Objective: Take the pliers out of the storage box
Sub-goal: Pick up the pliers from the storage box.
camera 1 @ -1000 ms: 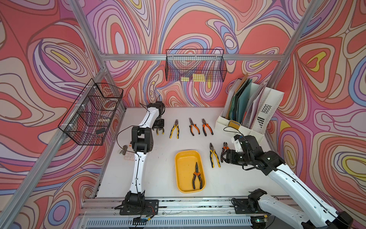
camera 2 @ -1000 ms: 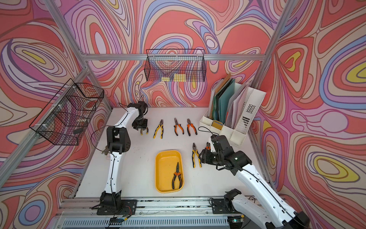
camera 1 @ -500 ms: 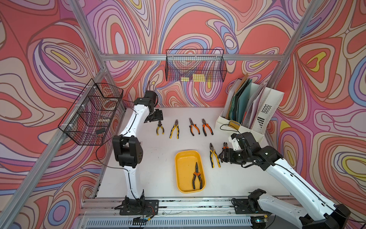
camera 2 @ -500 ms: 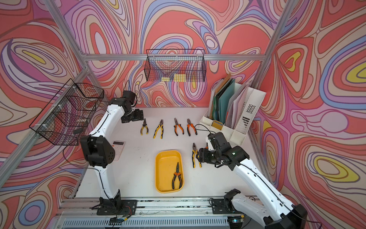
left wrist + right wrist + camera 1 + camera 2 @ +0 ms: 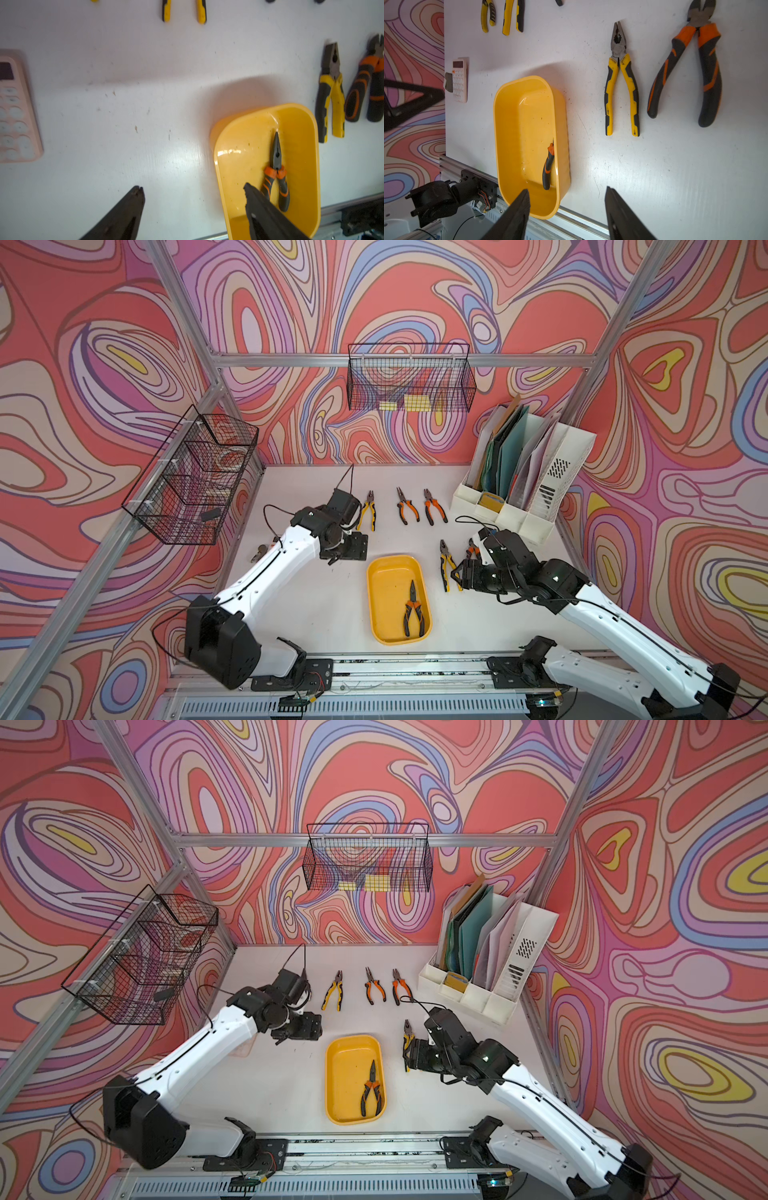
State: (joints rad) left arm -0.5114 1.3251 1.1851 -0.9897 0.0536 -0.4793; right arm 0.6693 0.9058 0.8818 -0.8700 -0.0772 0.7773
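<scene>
The orange-handled pliers [image 5: 413, 608] lie in the storage box [image 5: 371, 601], near the front edge of the tabletop [image 5: 316, 605]. They are rigid steel, likely weighty, with grippy sleeved handles, and are best pinched across both handles just behind the pivot. The left claw [image 5: 192, 189] hangs open and empty off the box's far left corner, the right claw [image 5: 567, 189] open and empty near its right side, both arms extended low.
</scene>
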